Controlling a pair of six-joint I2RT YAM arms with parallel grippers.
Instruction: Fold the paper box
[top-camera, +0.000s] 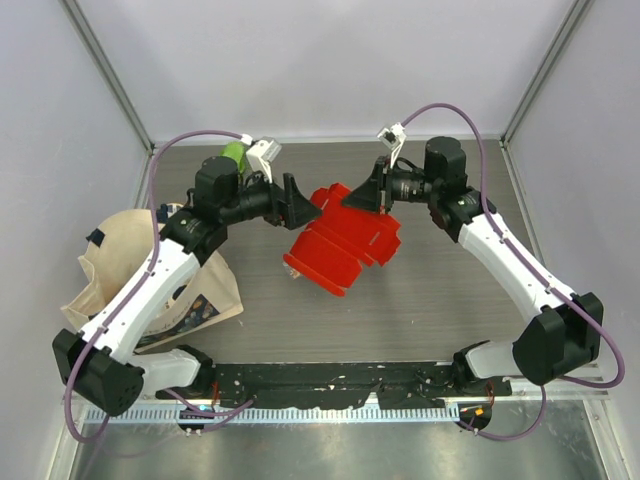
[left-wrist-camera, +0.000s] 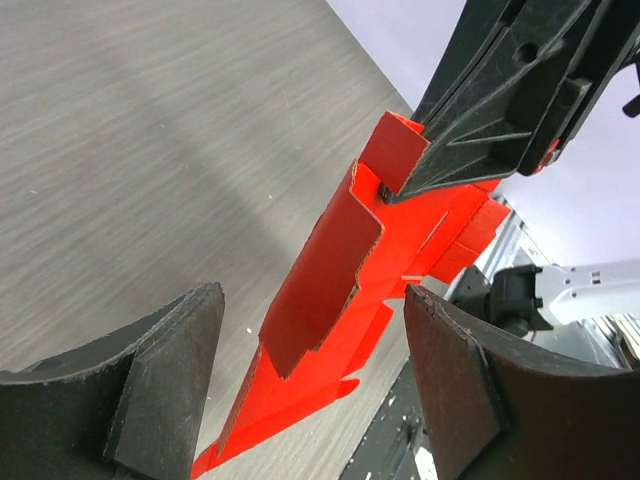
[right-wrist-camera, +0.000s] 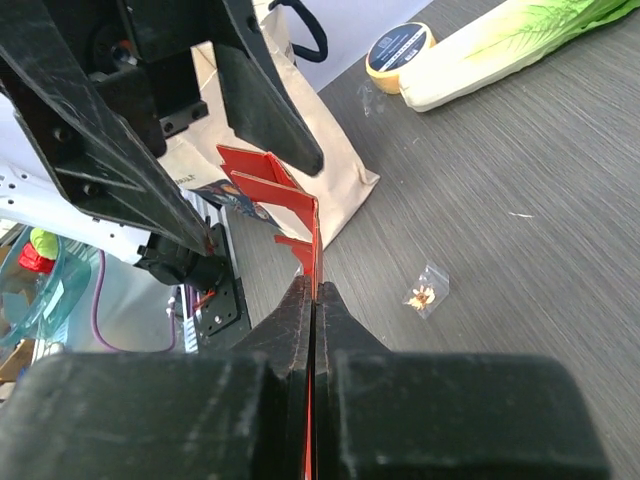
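The red paper box (top-camera: 340, 245) is a partly folded card sheet with creased flaps, held tilted above the middle of the table. My right gripper (top-camera: 352, 200) is shut on its upper edge; in the right wrist view the jaws (right-wrist-camera: 314, 285) pinch the thin red card (right-wrist-camera: 290, 195) edge-on. My left gripper (top-camera: 305, 205) is open just left of the sheet's top flap. In the left wrist view the red card (left-wrist-camera: 340, 270) stands between and beyond the spread fingers (left-wrist-camera: 170, 370), not touching them, and the right gripper (left-wrist-camera: 400, 185) grips a flap above.
A beige tote bag (top-camera: 120, 260) lies at the left under the left arm. A green and white vegetable (right-wrist-camera: 500, 45), a tape roll (right-wrist-camera: 397, 50) and a small plastic bag (right-wrist-camera: 425, 292) lie on the grey table. Walls close in the back and sides.
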